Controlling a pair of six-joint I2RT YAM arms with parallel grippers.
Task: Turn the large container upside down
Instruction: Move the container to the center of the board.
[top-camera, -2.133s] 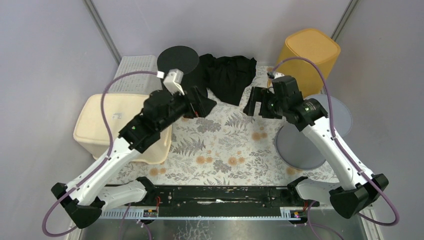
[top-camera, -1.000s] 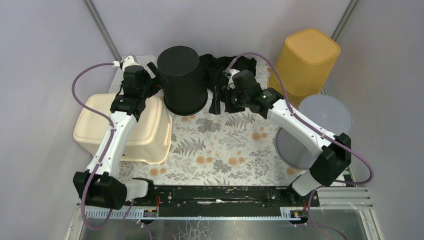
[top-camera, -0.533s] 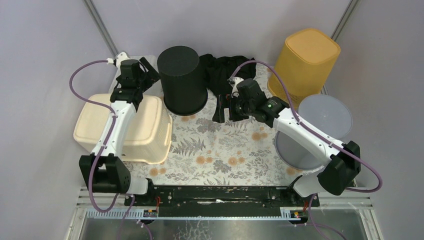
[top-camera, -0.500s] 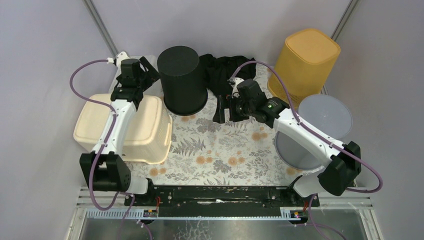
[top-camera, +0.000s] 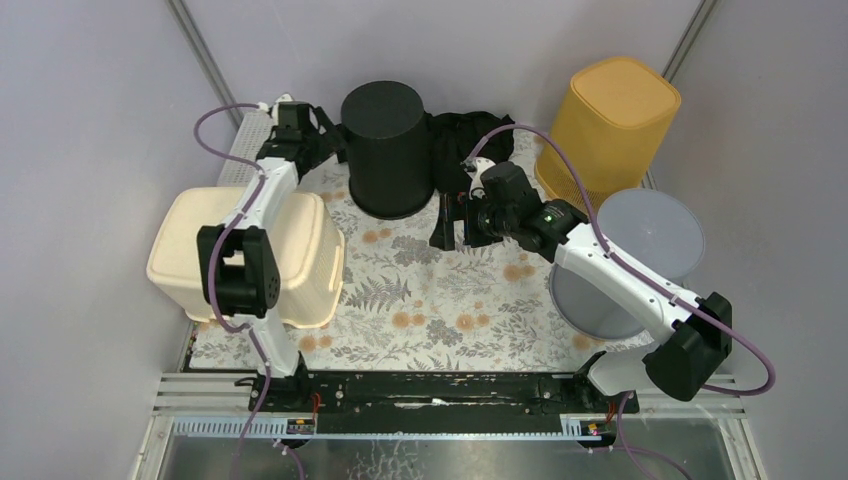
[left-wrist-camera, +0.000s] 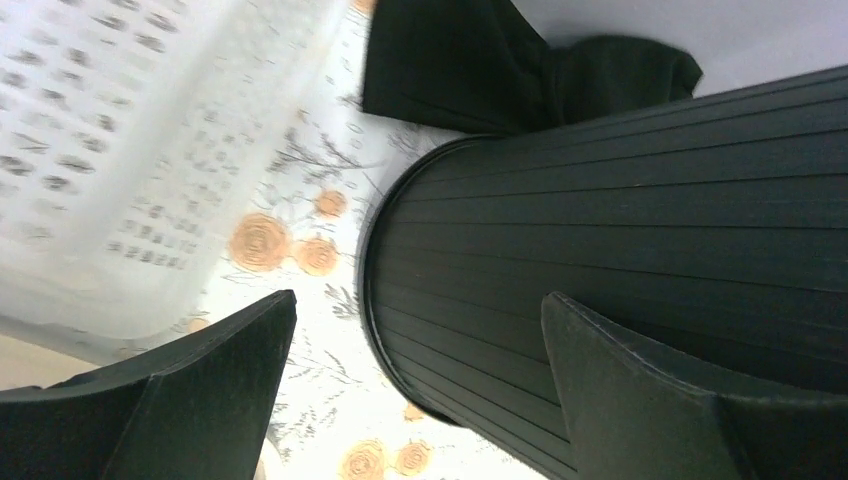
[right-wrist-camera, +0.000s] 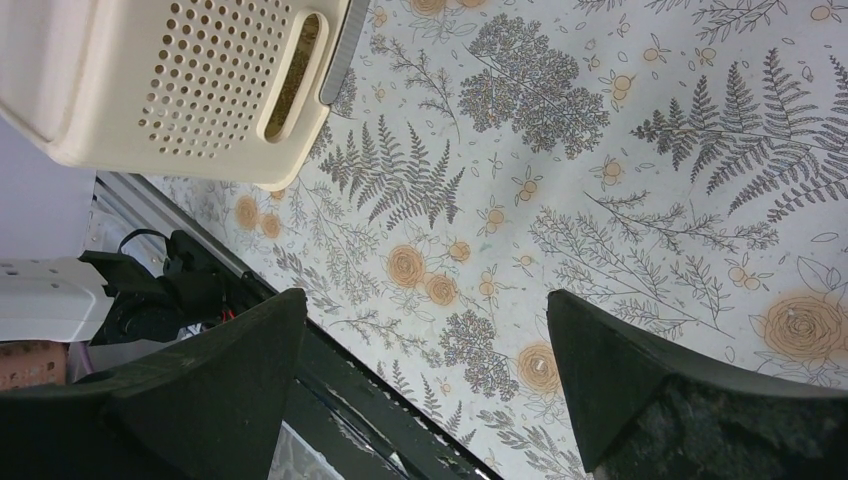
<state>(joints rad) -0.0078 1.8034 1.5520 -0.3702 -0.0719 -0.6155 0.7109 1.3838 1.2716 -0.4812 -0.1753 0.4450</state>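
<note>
Now my left gripper (left-wrist-camera: 418, 300) stands wide open and holds nothing. Its jaws reach around the upper wall of the black container (left-wrist-camera: 620, 220), close to the flat end, so that I can take it from the left side. Whether a finger touches the ribbed wall, I cannot tell. My right gripper (top-camera: 450, 222) is open and empty too. It is well above the flowered cloth (top-camera: 440, 290), just to the right of the same container, I think to support it from that side when it tips. The container stands at the far middle of the table, wide rim down on the cloth and flat dark end up, so it looks to me already inverted. Behind it lies a black garment (top-camera: 478, 135). The cream basket (top-camera: 250, 250) sits at the left and the yellow bin (top-camera: 612, 110) at the far right, both well apart from my work.
</note>
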